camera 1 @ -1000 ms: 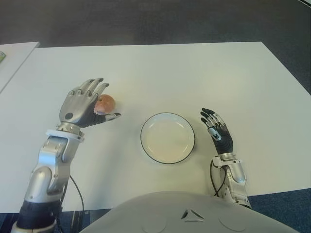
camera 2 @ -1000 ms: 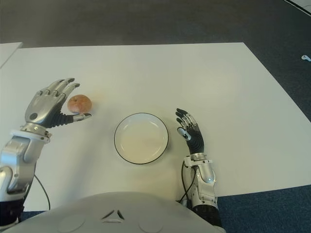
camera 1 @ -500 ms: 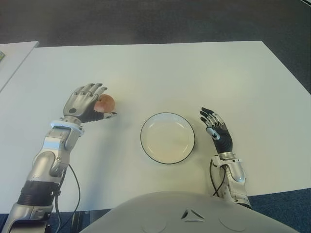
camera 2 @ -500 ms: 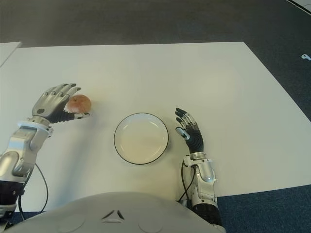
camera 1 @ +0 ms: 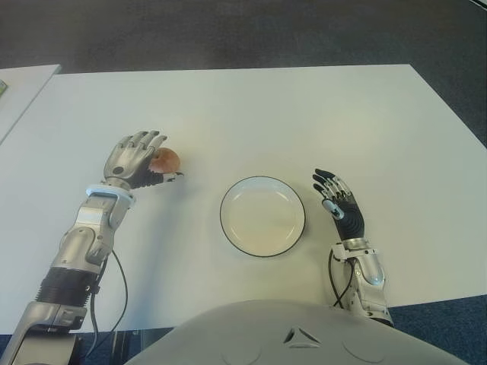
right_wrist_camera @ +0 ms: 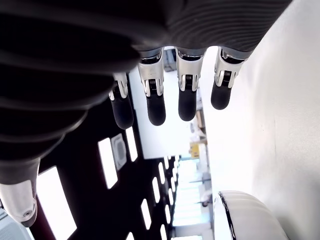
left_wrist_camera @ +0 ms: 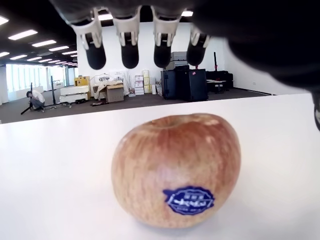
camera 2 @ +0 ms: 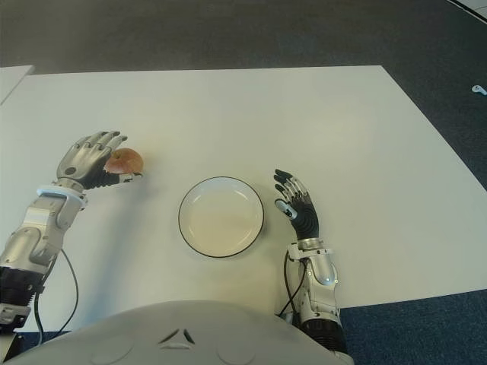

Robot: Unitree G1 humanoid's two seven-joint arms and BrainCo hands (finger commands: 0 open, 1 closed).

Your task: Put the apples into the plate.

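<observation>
While the left robot hand (camera 1: 137, 158) cups the apple (camera 1: 164, 160) on the counter (camera 1: 251, 114), seemingly not yet gripping (fingers arched, uncurled), closing comes next; the plate (camera 1: 262, 216) waits beside the idle, unclenched right robot hand (camera 1: 340, 207).

One reddish-yellow apple (camera 1: 165, 159) sat upright on the white table, stem dimple up, a small blue oval sticker (left_wrist_camera: 188, 200) on its side. It lay well to the left of the plate (camera 1: 262, 216), apart from it. The plate was round, white, shallow and dark-rimmed, with nothing in it.
</observation>
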